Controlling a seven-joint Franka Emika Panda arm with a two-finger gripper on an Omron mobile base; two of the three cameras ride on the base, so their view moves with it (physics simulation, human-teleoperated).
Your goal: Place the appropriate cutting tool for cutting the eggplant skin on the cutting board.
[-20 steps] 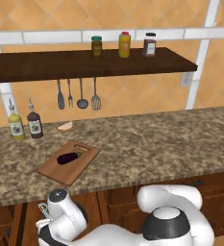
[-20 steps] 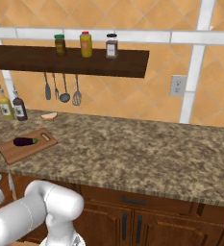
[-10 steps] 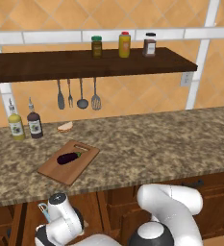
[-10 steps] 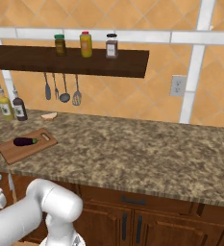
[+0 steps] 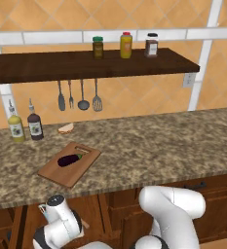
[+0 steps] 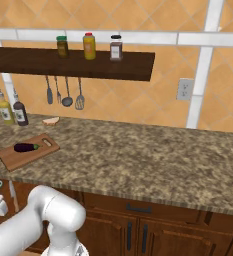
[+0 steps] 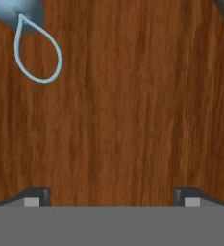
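Wooden cutting board (image 5: pixel 68 167) on the counter (image 5: pixel 149 146) carries just the eggplant (image 5: pixel 69 159); the peeler (image 7: pixel 34 53) lies on brown wood ahead of the released, empty fingers (image 7: pixel 36 196), not yet grasped

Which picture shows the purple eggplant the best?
The left base view shows the eggplant best: it looks biggest there, lying on the cutting board, with its stem end toward the board's slot handle. The right base view shows it too, but smaller and off at the far left. The hand view faces brown wood and a pale blue loop instead.
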